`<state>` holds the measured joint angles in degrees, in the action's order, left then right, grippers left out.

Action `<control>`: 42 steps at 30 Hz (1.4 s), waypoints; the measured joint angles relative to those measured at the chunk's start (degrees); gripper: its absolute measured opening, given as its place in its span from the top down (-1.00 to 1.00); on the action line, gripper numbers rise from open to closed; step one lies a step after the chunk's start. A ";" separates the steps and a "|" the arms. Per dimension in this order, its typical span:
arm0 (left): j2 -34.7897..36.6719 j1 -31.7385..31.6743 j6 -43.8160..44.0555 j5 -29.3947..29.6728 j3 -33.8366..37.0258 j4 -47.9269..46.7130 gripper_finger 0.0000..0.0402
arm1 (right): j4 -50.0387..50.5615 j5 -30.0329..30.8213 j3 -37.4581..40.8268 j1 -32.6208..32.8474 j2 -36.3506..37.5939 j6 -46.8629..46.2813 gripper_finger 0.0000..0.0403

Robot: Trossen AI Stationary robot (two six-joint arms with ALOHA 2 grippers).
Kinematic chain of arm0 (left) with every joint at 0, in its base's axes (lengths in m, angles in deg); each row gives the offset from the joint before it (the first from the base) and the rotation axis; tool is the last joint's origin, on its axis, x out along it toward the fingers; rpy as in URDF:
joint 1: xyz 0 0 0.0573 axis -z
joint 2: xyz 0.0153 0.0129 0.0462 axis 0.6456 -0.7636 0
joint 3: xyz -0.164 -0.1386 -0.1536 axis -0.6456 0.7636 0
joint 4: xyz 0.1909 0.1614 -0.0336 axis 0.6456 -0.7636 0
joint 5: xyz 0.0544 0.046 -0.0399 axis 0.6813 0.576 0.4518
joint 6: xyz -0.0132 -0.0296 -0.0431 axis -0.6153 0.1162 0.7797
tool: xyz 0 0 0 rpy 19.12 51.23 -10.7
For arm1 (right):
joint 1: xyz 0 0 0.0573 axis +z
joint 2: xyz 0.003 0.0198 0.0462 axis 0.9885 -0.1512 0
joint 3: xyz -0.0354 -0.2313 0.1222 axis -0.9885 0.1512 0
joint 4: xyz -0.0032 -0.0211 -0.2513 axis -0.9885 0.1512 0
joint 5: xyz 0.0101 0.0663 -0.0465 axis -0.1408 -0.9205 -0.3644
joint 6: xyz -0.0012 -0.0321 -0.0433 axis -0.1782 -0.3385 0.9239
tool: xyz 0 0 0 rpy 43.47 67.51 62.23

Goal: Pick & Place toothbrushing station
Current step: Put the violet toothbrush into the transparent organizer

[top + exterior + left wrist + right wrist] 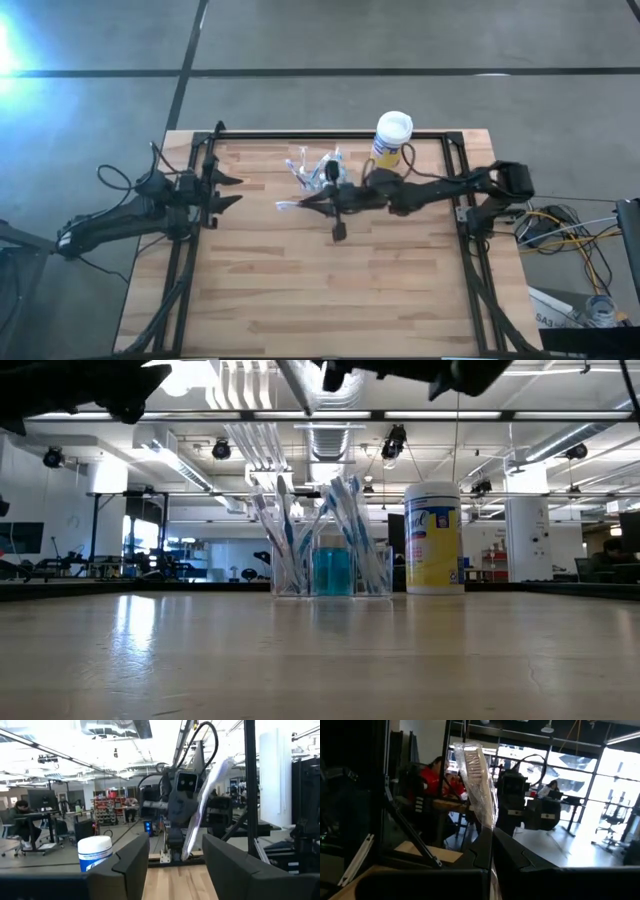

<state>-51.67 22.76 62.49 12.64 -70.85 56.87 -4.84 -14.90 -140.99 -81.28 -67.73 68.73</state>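
The wooden table (300, 290) has a top of light butcher-block planks and a dark metal frame (330, 136) along its far edge and both sides; near the far edge stands the see-through plastic cup (330, 570) with blue-white toothbrushes (352, 530) leaning out of it and something teal inside, perhaps a small tube; just beside it, toward the right side, stands the yellow canister (433, 540) with a white lid, upright; the two do not seem to touch; the near part of the wood shows soft reflections of the ceiling lights.
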 joint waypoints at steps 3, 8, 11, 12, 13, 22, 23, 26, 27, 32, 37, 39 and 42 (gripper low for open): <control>-1.91 0.02 0.19 -0.25 -1.30 0.01 0.05 | 0.13 -3.28 -3.63 -1.54 -3.77 -1.91 0.96; -6.80 0.21 1.64 -2.92 -3.42 1.84 0.00 | 1.58 -6.75 -9.45 -3.04 -8.64 -4.18 0.96; -9.72 0.46 1.03 -3.58 -4.92 2.50 -0.06 | 1.68 -7.35 -11.44 -3.44 -10.03 -4.20 0.96; -10.64 0.55 0.22 -3.57 -5.29 2.69 -0.08 | 1.97 -7.37 -12.00 -3.50 -10.39 -4.18 0.96; -11.71 0.68 -0.55 -3.62 -5.70 2.92 -0.09 | 2.34 -7.36 -12.71 -3.55 -10.62 -4.14 0.96; -19.71 1.88 -4.19 -4.15 -10.15 4.42 -0.11 | 5.41 -7.32 -14.65 -4.20 -10.97 -4.23 0.96; -20.32 1.98 -4.69 -4.63 -10.63 4.38 -0.11 | 5.28 -7.33 -14.68 -4.23 -10.97 -4.18 0.96; -21.65 2.24 -5.67 -7.00 -11.61 4.13 -0.11 | 5.48 -7.31 -14.67 -4.23 -10.97 -4.16 0.96; -21.88 2.35 -5.76 -7.16 -12.08 4.86 -0.11 | 5.49 -7.31 -14.63 -4.21 -10.97 -4.16 0.96; -22.55 2.40 -5.66 -7.23 -12.40 6.51 -0.11 | 5.42 -7.30 -14.61 -4.19 -10.97 -4.10 0.96; -22.80 2.56 -5.62 -7.25 -12.26 9.80 -0.11 | 5.07 -7.01 -14.61 -4.21 -10.97 -3.79 0.96; -23.23 2.60 -5.55 -7.25 -12.24 10.74 -0.11 | 5.12 -6.17 -14.59 -4.17 -10.97 -3.34 0.96; -23.75 2.62 -5.57 -7.25 -12.24 12.46 -0.11 | 5.08 -5.68 -14.57 -4.19 -10.97 -3.05 0.96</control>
<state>-75.42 25.38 56.92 5.39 -83.09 69.33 0.24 -20.58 -155.56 -85.47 -78.70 65.68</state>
